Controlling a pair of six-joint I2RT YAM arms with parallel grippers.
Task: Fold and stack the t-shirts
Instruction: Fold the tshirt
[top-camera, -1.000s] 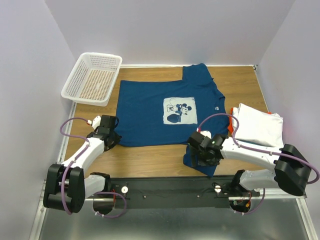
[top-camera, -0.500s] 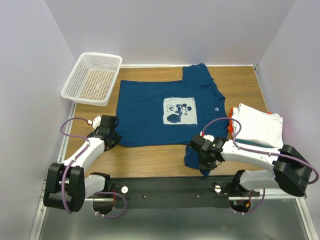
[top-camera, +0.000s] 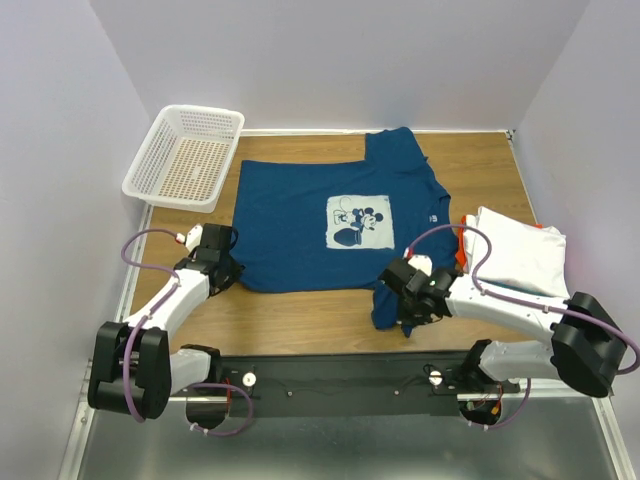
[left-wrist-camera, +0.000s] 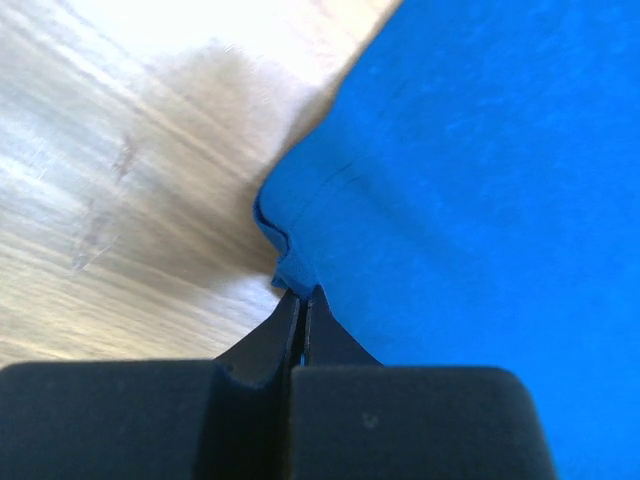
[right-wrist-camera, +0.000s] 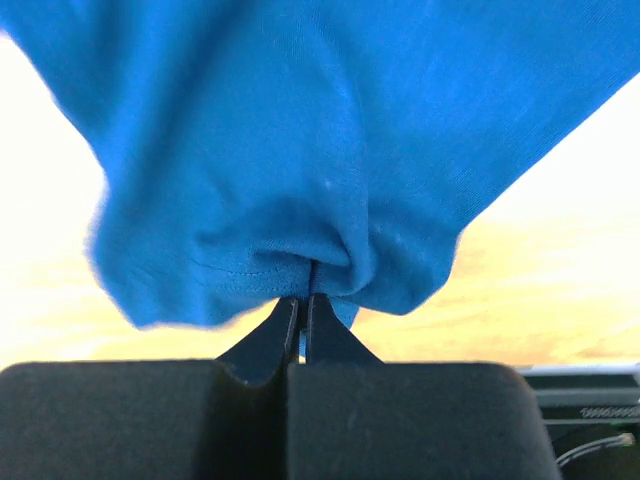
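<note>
Right wrist: teal tee (right-wrist-camera: 300, 150) pinched inside right pincer (right-wrist-camera: 303, 300).

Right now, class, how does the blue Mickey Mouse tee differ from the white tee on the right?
The blue Mickey Mouse tee lies spread open; the white tee is folded. The left gripper and right gripper pinch the blue Mickey Mouse tee's near edge; neither holds the white tee. Both garments sit on the wooden table.

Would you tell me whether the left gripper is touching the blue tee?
Touching. The left wrist view shows the left gripper pinching a corner of the blue tee.
</note>
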